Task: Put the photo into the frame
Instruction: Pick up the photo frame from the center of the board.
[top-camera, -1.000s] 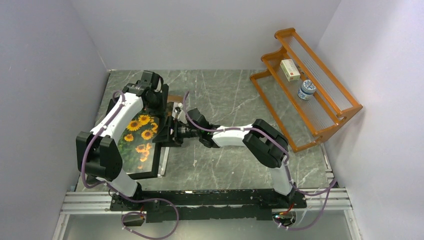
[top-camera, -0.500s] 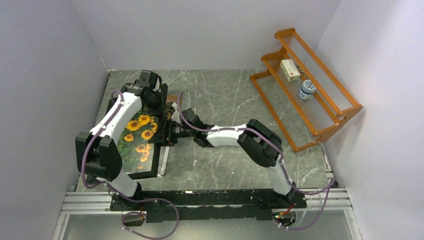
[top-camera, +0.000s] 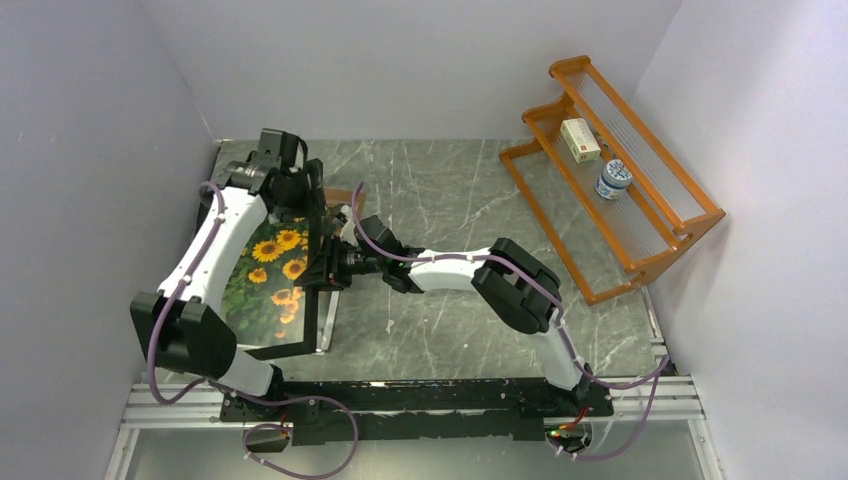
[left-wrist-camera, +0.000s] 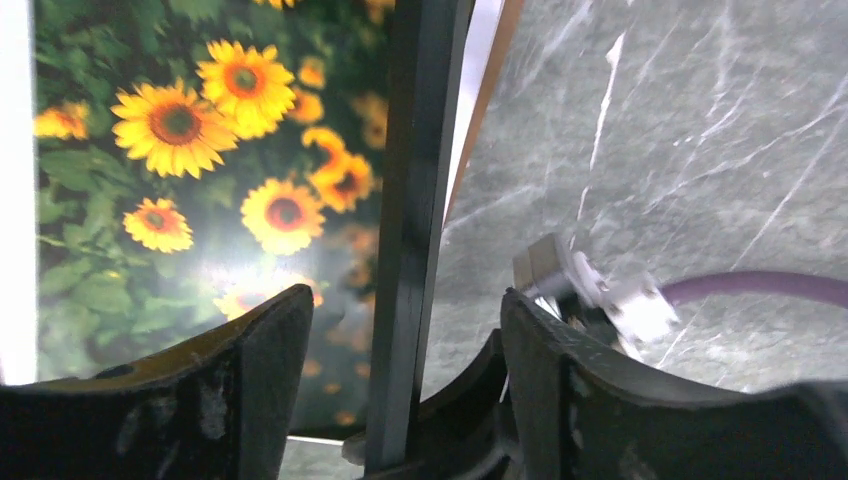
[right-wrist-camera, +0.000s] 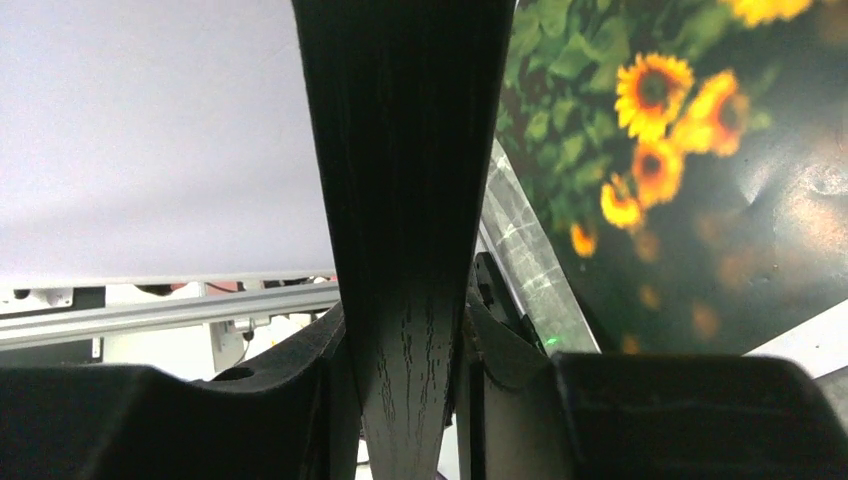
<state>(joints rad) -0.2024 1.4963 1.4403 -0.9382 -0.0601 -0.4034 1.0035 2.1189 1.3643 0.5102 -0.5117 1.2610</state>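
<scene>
Grey-green marble surface (top-camera: 450, 200), white enclosure walls (top-camera: 400, 70). The frame (left-wrist-camera: 415, 150) is clamped by its black edge in the closed right hand (right-wrist-camera: 403, 345). The left hand (left-wrist-camera: 402, 300) stands wide open astride that edge, nothing held. The photo (left-wrist-camera: 200, 150) lies just left of the left hand, within the frame. Judged best: frame lowered flat and slowly, so the print is not shifted. Whether the photo is fully seated cannot be told; its ends are cut off.

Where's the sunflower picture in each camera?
Top view: the photo lies left of centre.
Left wrist: the photo fills the upper left, left of a black bar.
Right wrist: the photo is upper right, right of that bar.
Shared landmark: the bar is the frame edge, beside the flowers everywhere.
</scene>
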